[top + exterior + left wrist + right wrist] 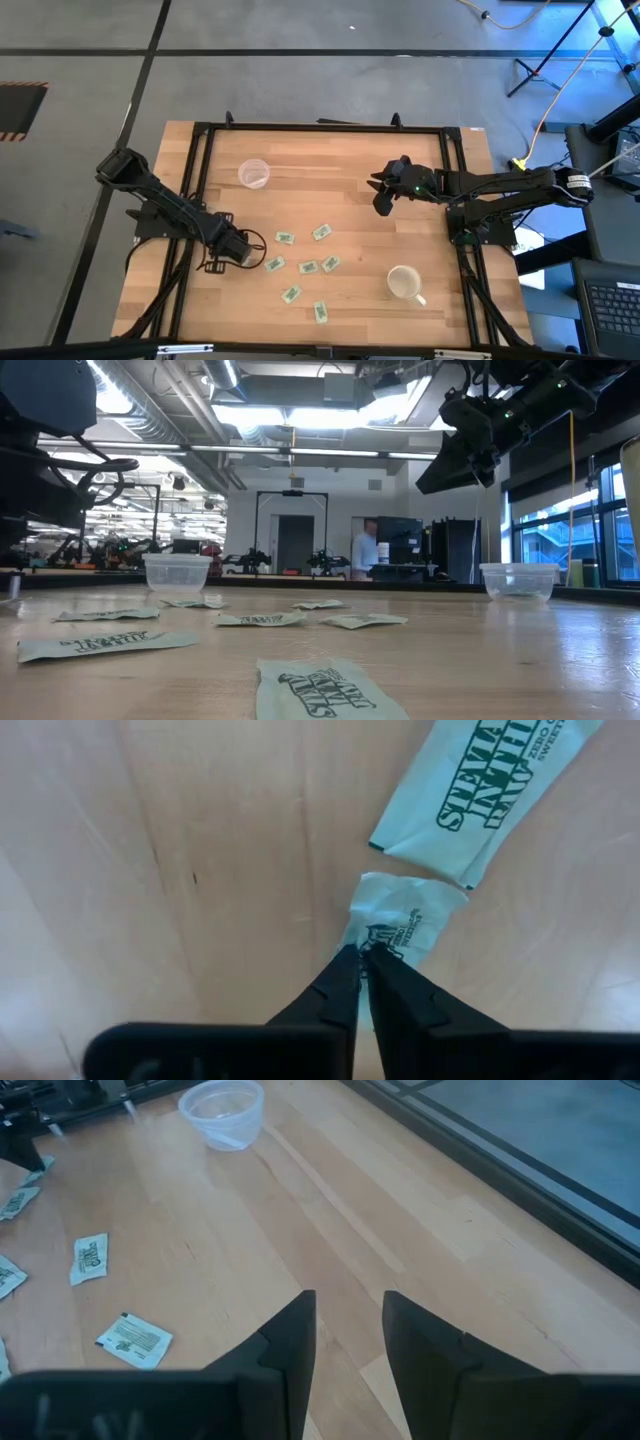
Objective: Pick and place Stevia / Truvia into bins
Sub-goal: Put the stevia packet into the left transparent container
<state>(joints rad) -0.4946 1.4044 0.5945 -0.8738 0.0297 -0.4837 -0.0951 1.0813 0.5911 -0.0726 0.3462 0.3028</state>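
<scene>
In our left wrist view a crumpled Stevia packet point(395, 920) is pinched between the closed left gripper point(362, 958) fingers on the table's left side, so we judge the pick made, and next we must carry it to the clear cup point(254, 173), while the right gripper point(348, 1315) waits open above the table's right.

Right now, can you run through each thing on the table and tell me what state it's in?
Left pincer: shut on a Stevia packet, down at the table.
Right pincer: open, empty, raised above the table.
Other Stevia packets: lying flat, loose on the wood.
Clear cup: upright; contents cannot be made out.
White mug: upright, appears empty.
</scene>
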